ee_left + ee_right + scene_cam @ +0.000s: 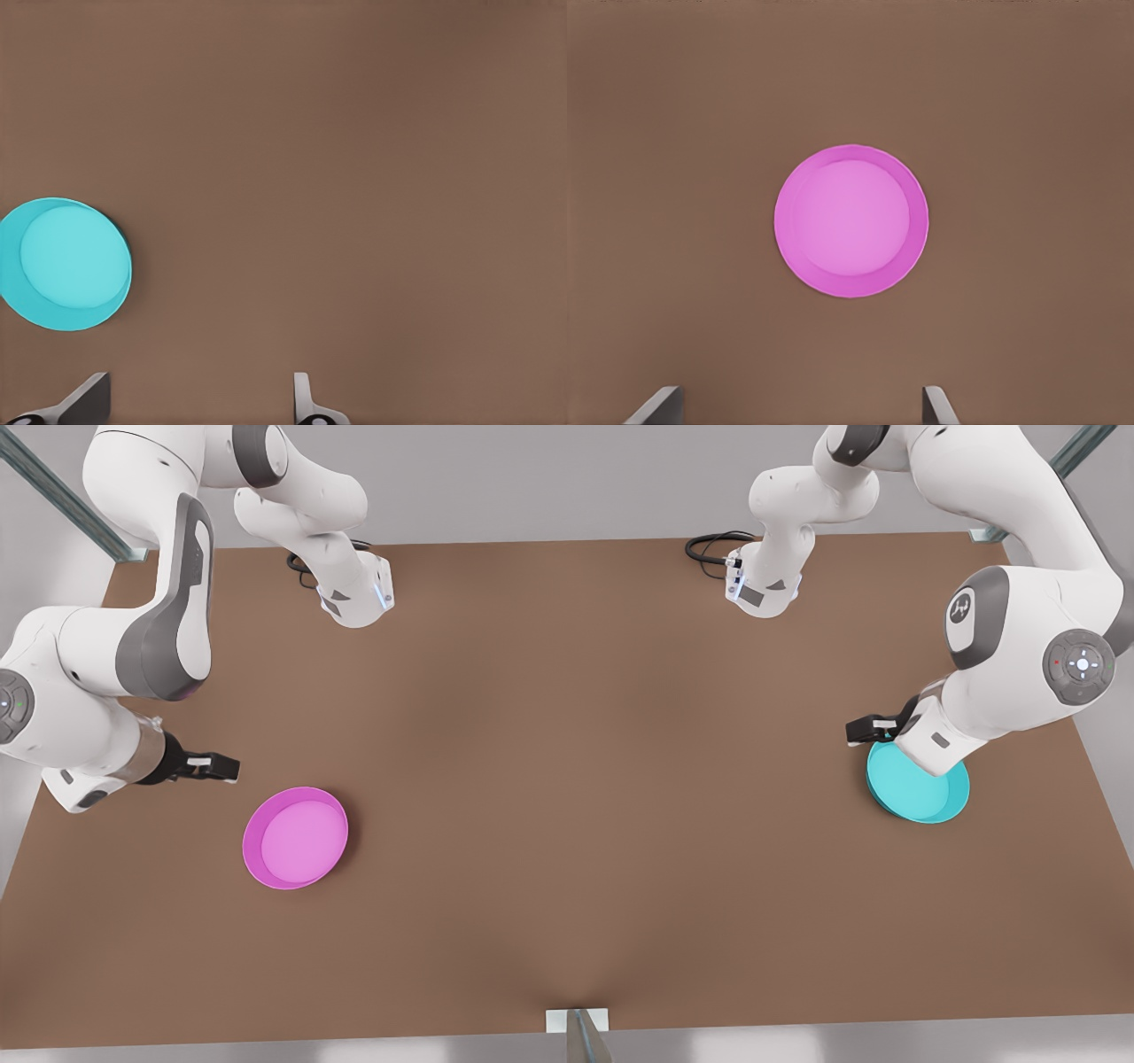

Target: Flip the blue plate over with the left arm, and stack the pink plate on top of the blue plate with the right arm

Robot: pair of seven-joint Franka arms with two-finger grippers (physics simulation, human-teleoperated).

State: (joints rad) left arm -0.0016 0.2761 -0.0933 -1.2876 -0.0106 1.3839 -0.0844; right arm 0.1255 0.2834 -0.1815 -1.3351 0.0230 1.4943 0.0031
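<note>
The blue plate [926,793] lies flat on the brown table [567,779] at the front view's right, partly covered by the arm above it. My left gripper [873,731] hovers over that plate's edge, and its fingers stand wide open and empty. From the left wrist camera the blue plate [65,264] sits off to one side of the left gripper [199,397]. The pink plate [295,838] rests flat at the front view's left, hollow side up. My right gripper [211,766] hangs open just beside it. The pink plate [851,221] is centred ahead of the right gripper [797,403].
Black cables [709,545] lie at the table's far edge near the arm bases. A metal post [580,1036] stands at the near edge. A wide stretch of bare table separates the two plates.
</note>
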